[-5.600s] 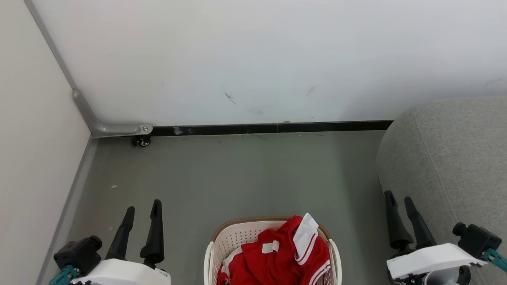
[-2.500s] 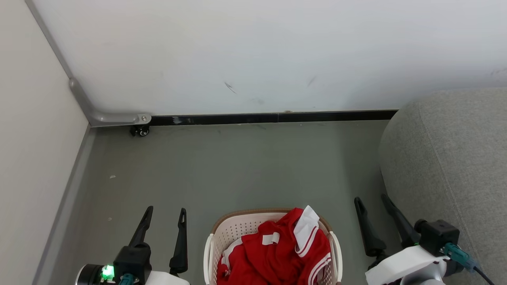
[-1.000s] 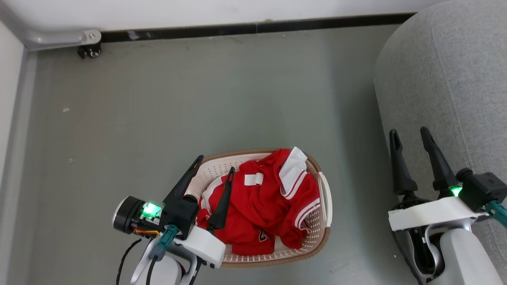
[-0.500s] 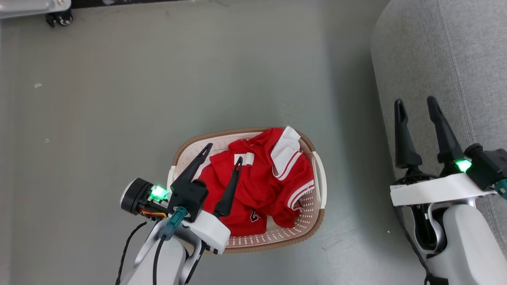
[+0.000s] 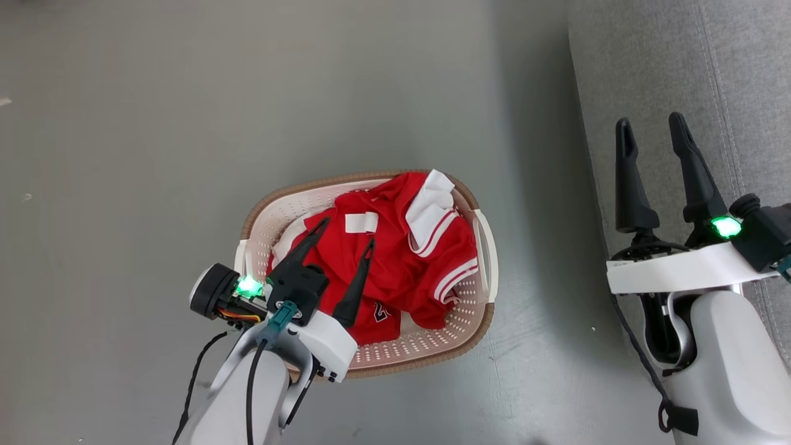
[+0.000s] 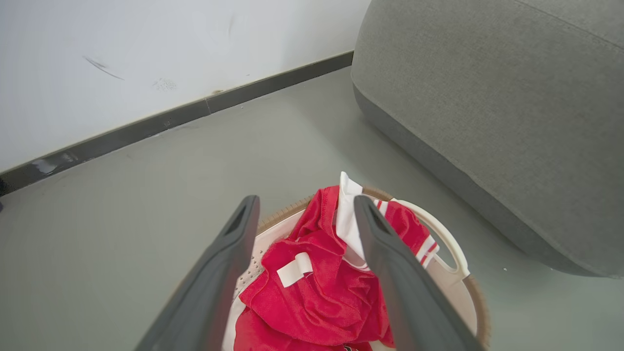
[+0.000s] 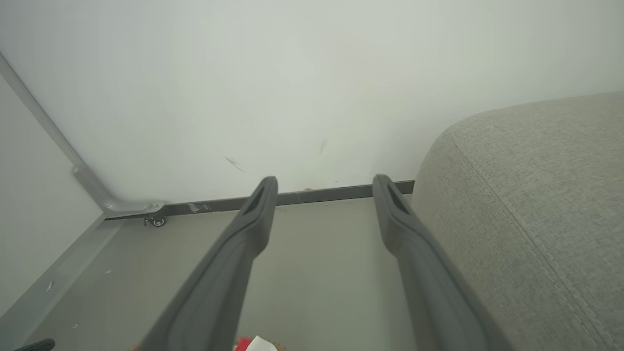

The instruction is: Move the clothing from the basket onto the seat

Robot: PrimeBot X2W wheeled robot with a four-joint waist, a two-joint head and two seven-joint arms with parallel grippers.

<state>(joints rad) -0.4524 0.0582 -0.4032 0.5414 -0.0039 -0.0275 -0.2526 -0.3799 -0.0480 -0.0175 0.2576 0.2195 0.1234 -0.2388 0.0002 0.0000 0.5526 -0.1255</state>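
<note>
Bright red clothing (image 5: 395, 266), soft and crumpled, heaped in the basket (image 5: 432, 357) just below the middle of the head view. White collar (image 5: 432, 198) with red stripes poking up at the heap's 1 o'clock side. White striped trim (image 5: 456, 278) at 4 o'clock, a small white tag (image 5: 361, 221) at 11 o'clock, a small dark logo (image 5: 380, 312) at 6 o'clock. Fills most of the basket, with bits of the holey cream bottom showing at 5 o'clock and 10 o'clock.

Oval cream basket with a brown rim and a white handle (image 5: 486, 247) on its 3 o'clock side. Stands on the grey floor (image 5: 185, 123).

At 7 o'clock of the basket, the left claw (image 5: 347, 232), fingers spread wide, holding nothing. Hangs over the red heap, pointing to 1 o'clock. Cannot tell any touch with the cloth.

At 3 o'clock of the head view, the right claw (image 5: 650, 119), spread wide too and empty, over the edge of the seat (image 5: 729, 74), well apart from the basket.

Big, rounded grey seat all along the 3 o'clock side. A strip of open floor between the basket and the seat's edge. Wide open floor from 9 o'clock round to 12 o'clock of the basket. In the left wrist view, a white wall (image 6: 146, 48) with a dark baseboard (image 6: 273, 83), far past the basket at 12 o'clock.
</note>
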